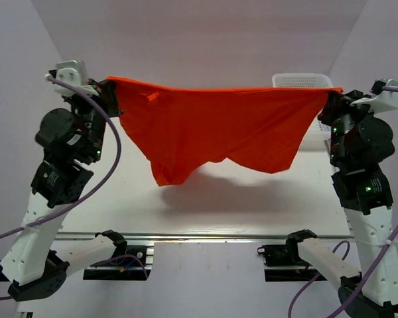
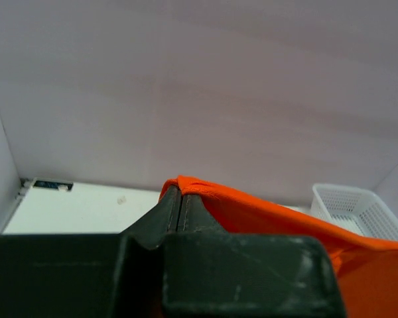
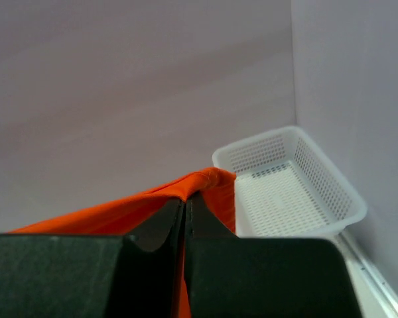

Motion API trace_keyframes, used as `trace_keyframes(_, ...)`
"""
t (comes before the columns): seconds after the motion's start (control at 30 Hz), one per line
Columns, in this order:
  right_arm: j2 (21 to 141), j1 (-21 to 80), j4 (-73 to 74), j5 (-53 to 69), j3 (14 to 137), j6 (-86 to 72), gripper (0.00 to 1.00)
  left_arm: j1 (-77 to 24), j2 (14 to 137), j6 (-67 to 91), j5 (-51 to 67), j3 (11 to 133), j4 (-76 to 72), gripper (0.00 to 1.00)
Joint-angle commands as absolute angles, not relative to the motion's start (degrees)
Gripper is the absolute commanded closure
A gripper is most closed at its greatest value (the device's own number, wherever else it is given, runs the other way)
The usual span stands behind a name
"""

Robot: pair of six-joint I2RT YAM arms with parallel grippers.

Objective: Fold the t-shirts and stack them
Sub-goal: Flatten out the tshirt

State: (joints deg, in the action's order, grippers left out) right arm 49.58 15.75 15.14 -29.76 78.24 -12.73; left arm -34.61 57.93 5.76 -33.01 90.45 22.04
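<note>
L gripper (image 2: pixel 178 202): jaws pressed together on the shirt's top edge, orange fabric poking out just past the tips. R gripper (image 3: pixel 186 205): same, pinched tight on the opposite end of that edge.

So you've got the t-shirt (image 1: pixel 219 126) clamped at both ends and strung taut between the arms, up in the air over the far part of the table (image 1: pixel 252 205). Top edge runs nearly straight L to R and the rest hangs free. Bottom edge droops unevenly, lowest left of centre, and looks clear of the surface going by the shadow under it.

Why held like this, imo: the stretch plus gravity flattens the cloth so you can lay it down smooth before folding.

Note white mesh basket (image 3: pixel 285 185) at far right, behind the shirt's right end and near the R gripper. Possible snag when you lower.

Can't tell which part of the shirt each gripper has (hem vs shoulders). Bump near top left may be a sleeve or seam.

Status: fold not started, nothing stacked. Next prob: bring both arms down evenly and keep tension.
</note>
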Motion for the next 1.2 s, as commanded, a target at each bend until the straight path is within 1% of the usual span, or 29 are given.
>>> trace_keyframes(0.0, 47.6, 15.6, 11.9, -32.8, 83.4, -5.9, 1.00, -34.4, 56.1, -0.1, -33.5, 95.5, 21.9, 1.00)
trace_keyframes(0.03, 47.4, 15.6, 11.9, -29.5, 83.9, -4.9, 1.00, -34.9, 56.1, -0.6, -27.9, 97.8, 21.9, 1.00)
trace_keyframes(0.07, 47.1, 15.6, 12.0, -28.0, 84.5, -4.7, 1.00, -34.9, 56.1, -1.3, -24.8, 98.9, 21.9, 1.00)
trace_keyframes(0.1, 46.9, 15.6, 12.1, -22.5, 85.9, -4.1, 1.00, -34.9, 56.1, -2.3, -21.7, 99.7, 21.9, 1.00)
trace_keyframes(0.13, 46.3, 15.6, 12.9, -20.8, 86.3, -3.6, 1.00, -34.9, 56.1, -3.0, -16.1, 102.2, 21.9, 1.00)
trace_keyframes(0.2, 45.2, 15.8, 13.3, -15.9, 87.3, -3.6, 1.00, -34.9, 56.8, -3.6, -11.7, 105.4, 23.1, 1.00)
trace_keyframes(0.23, 44.6, 15.6, 13.4, -15.2, 87.8, -3.6, 1.00, -34.9, 57.3, -3.6, -8.5, 109.1, 23.9, 1.00)
trace_keyframes(0.4, 39.7, 15.7, 13.9, -12.2, 88.0, -4.8, 1.00, -34.3, 60.3, -4.1, -1.5, 120.8, 29.2, 1.00)
trace_keyframes(0.67, 34.4, 15.4, 18.7, -7.5, 93.4, -5.8, 1.00, -34.3, 58.5, -3.5, 3.7, 125.4, 29.8, 1.00)
trace_keyframes(0.77, 33.1, 15.6, 18.8, -6.8, 91.9, -6.9, 1.00, -34.3, 57.1, -3.5, 6.5, 125.3, 29.8, 1.00)
trace_keyframes(0.87, 32.9, 15.6, 17.8, -7.1, 89.0, -7.3, 1.00, -34.3, 56.5, -3.0, 5.8, 122.3, 28.0, 1.00)
trace_keyframes(0.97, 34.7, 15.6, 16.6, -9.5, 85.4, -7.7, 1.00, -34.3, 57.7, -3.7, 1.2, 115.9, 25.5, 1.00)
trace_keyframes(1.03, 36.7, 15.6, 14.7, -10.5, 81.8, -8.7, 1.00, -35.0, 59.0, -5.3, -4.7, 112.3, 22.9, 1.00)
trace_keyframes(1.07, 37.7, 15.7, 13.9, -13.4, 80.3, -9.4, 1.00, -35.0, 60.5, -6.1, -6.7, 107.8, 21.5, 1.00)
trace_keyframes(1.1, 38.9, 15.7, 12.1, -14.8, 76.3, -10.4, 1.00, -35.0, 61.3, -6.8, -12.0, 105.1, 19.6, 1.00)
trace_keyframes(1.17, 41.2, 15.6, 7.0, -18.4, 69.9, -13.8, 1.00, -34.3, 63.6, -7.6, -16.8, 98.0, 14.1, 1.00)
